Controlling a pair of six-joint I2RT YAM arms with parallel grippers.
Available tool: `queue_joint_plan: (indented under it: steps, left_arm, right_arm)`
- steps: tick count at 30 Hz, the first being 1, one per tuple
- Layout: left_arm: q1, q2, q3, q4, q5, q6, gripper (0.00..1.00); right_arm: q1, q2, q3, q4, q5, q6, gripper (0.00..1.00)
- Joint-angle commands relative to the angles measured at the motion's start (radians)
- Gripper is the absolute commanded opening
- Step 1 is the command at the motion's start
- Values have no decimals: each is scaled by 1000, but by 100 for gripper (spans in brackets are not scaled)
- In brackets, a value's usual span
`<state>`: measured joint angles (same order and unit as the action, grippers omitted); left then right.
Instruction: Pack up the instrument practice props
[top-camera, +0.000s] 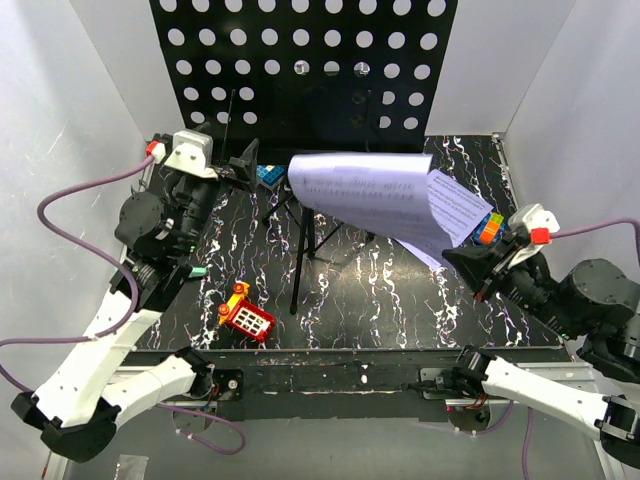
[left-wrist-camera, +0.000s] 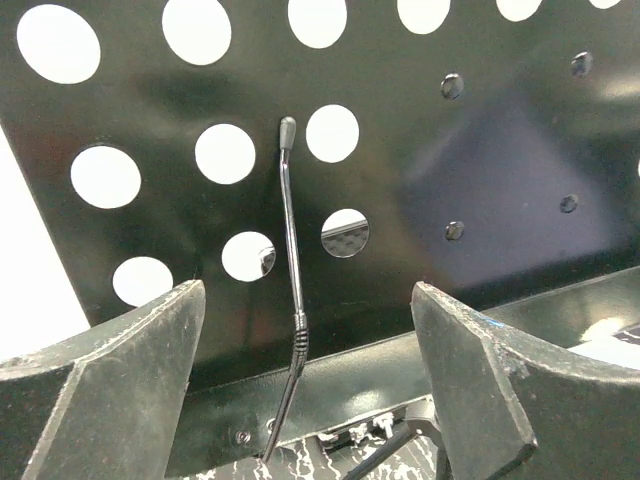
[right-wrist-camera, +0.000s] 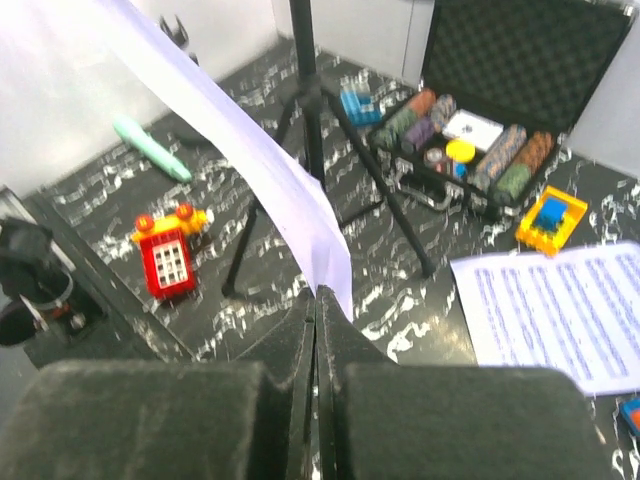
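Right tool (right-wrist-camera: 316, 292) pinching a sheet-music page (top-camera: 365, 195), left tool (left-wrist-camera: 307, 292) spread — hard pull may tear it or topple the music stand (top-camera: 330, 120).

The overhead view is lit brightly and evenly from above and rendered sharp, though the white walls (top-camera: 80, 90) are nearly washed out. A dull sheen is seen on the perforated desk of the music stand (top-camera: 300, 140), and the sheet-music pages (top-camera: 370, 195) are tinted lilac-grey. Only faint shadows are cast on the dark marbled surface (top-camera: 400, 300). In the left wrist view, backlight is passed through the desk's holes, pale reflections are smeared over the metal, and the fingers (left-wrist-camera: 110, 390) of the left claw (left-wrist-camera: 308, 300) are slightly softened. The right wrist view is blurred overall: the right claw (right-wrist-camera: 316, 300) is thrown out of focus, and the nearest page is tinted lilac.
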<state>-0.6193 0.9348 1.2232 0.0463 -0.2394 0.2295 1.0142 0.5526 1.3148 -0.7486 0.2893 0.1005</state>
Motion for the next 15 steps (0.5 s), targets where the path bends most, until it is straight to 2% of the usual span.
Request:
queue_joint_plan:
  steps: [1,7,12,15]
  left_arm:
    - [-3,-62,30,-40,49,-48,85]
    - [-3,-154,16,-143,14,-137,86]
    - [-3,-269,-47,-197,5,-222,86]
    - [-3,-304,-71,-227,31,-280,86]
  right_arm:
    - [-3,-34,-78,-101,10,11,1]
    - [-3,30,-185,-198,138,135,1]
    - [-6,58,-307,-109,246,215,1]
    - [-51,98,-351,-40,249,223,1]
